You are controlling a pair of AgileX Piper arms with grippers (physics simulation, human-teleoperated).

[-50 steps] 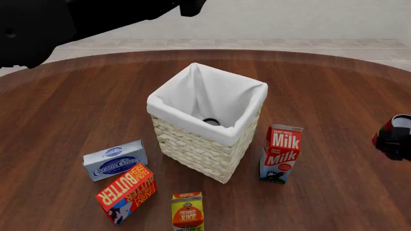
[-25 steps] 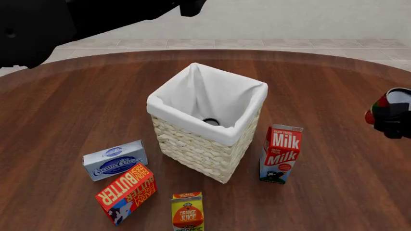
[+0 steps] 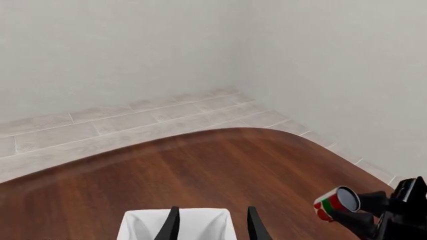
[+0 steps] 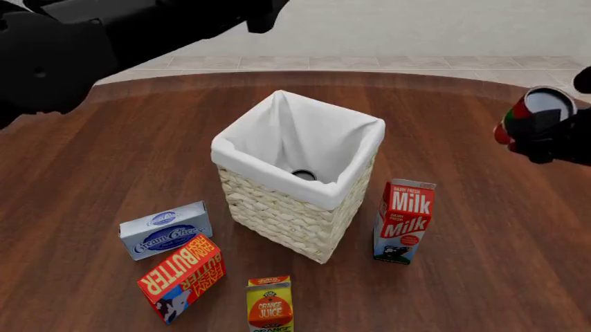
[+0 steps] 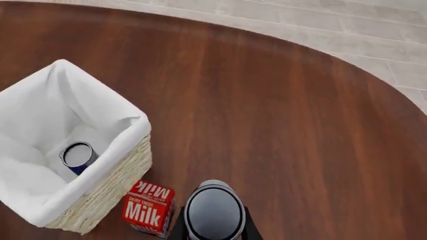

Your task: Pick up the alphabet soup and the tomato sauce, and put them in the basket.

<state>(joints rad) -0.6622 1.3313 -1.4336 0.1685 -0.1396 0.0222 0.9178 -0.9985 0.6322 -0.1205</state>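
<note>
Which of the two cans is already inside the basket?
The alphabet soup, blue-labelled, sits inside the basket. The tomato sauce is held aloft by the right gripper.

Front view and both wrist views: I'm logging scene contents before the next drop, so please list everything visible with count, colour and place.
basket: one, cream wicker with white lining, table centre.
alphabet soup: one, grey top with blue side, inside the basket.
tomato sauce: one, red, white and green, held above the table at the right.
milk carton: one, red and white, right of the basket.
cream cheese box: one, pale blue, left and nearer than the basket.
butter box: one, orange-red, just in front of the cream cheese.
orange juice carton: one, yellow, near edge.
table: one, dark brown wood.
left claw: black, open, above the basket.
right claw: black, shut on the tomato sauce.
</note>
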